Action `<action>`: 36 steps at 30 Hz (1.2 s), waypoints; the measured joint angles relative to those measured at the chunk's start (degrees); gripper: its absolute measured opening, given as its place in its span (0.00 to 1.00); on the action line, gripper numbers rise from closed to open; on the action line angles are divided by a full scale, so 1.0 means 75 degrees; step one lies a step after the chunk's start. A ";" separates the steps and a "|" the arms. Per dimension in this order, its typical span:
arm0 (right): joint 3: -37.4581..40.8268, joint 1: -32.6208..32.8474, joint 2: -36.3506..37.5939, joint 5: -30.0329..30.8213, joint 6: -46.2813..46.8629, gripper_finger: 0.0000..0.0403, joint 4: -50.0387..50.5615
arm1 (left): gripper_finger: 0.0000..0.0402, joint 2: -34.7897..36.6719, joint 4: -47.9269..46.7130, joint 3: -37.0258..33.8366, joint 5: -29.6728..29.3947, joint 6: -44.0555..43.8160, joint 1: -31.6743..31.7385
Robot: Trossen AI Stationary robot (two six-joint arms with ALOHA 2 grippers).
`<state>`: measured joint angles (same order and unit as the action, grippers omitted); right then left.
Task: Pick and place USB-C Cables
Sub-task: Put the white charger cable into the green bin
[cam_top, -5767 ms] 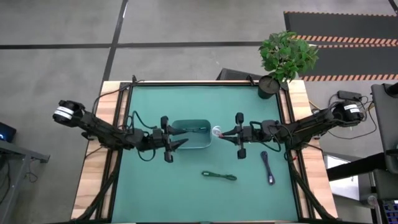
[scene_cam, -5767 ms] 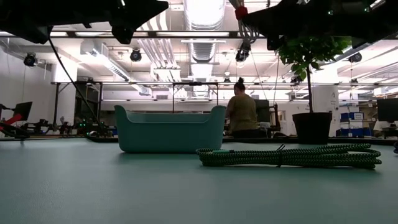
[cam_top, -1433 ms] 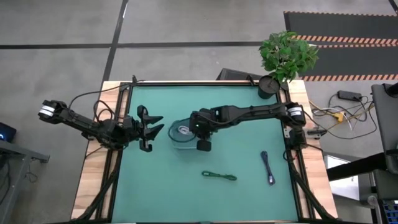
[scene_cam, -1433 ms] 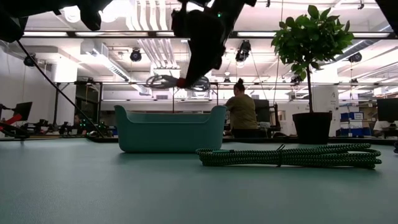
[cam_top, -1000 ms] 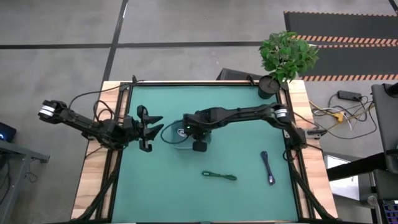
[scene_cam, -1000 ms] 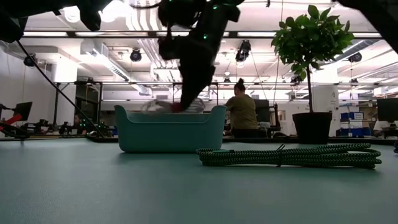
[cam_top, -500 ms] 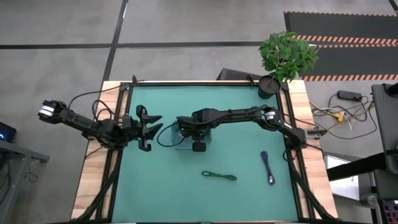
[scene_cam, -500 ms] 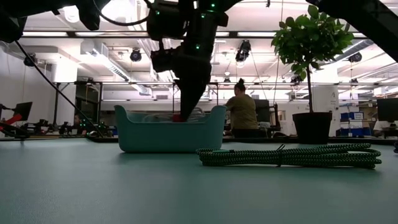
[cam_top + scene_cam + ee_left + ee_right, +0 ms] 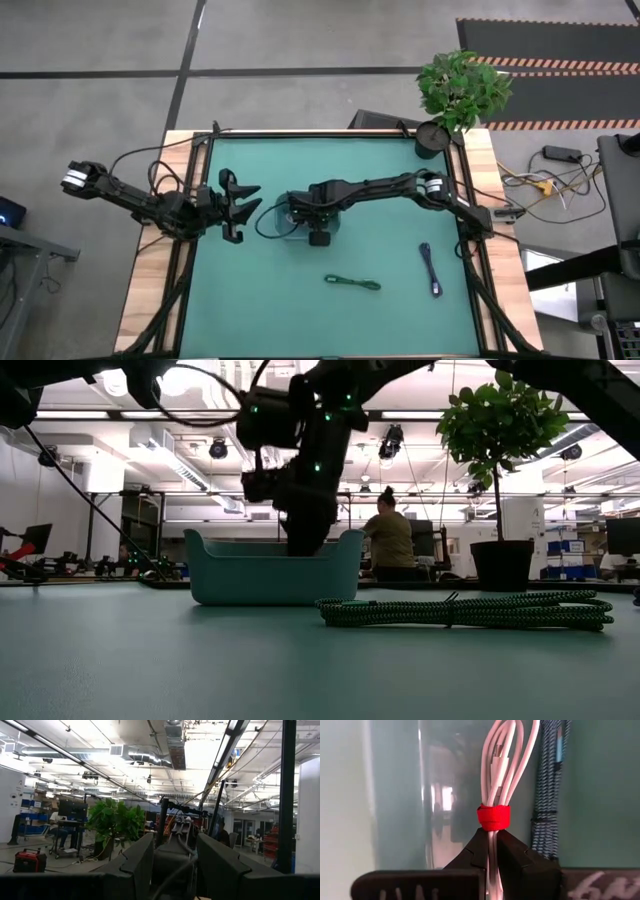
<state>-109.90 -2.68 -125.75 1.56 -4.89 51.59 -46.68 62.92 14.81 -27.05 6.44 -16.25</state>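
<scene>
My right gripper (image 9: 491,834) reaches down into the teal bin (image 9: 285,228) at mid-table, shut on the white cable bundle (image 9: 506,765) with its red-pink tie (image 9: 493,816). In the low view the bin wall (image 9: 272,575) hides the right gripper's fingertips and the cable. A dark braided cable (image 9: 547,795) lies in the bin beside the white one. The green cable (image 9: 352,283) (image 9: 465,610) lies on the mat near the front edge, and the dark blue cable (image 9: 430,268) lies right of it. My left gripper (image 9: 250,200) hovers open just left of the bin. My right gripper pinches the white cable's strands (image 9: 492,840) between its two fingers, just behind the tie. The fingers point down into the bin from above and lie along the bundle. The loops extend beyond the fingertips inside the bin; whether they touch its floor cannot be told.
A potted plant (image 9: 432,138) (image 9: 500,565) stands at the far right corner. Black wires trail from the left arm near the bin (image 9: 265,225). A person (image 9: 388,540) sits in the room beyond the table. Open mat lies left of the green cable (image 9: 240,290).
My right gripper has gone down from above the bin's rim into the bin, carrying the white cable, which has dropped below the bin wall in the low view. It has stayed shut on the cable.
</scene>
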 joint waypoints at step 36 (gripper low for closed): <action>0.0300 0.0000 0.0000 0.0000 -0.0046 0.03 -0.0480 | 0.34 -0.0044 -0.0001 0.0000 -0.0002 0.0000 0.0000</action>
<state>-107.66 -2.68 -125.75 1.56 -5.23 47.99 -47.00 62.91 14.81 -27.07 6.44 -16.25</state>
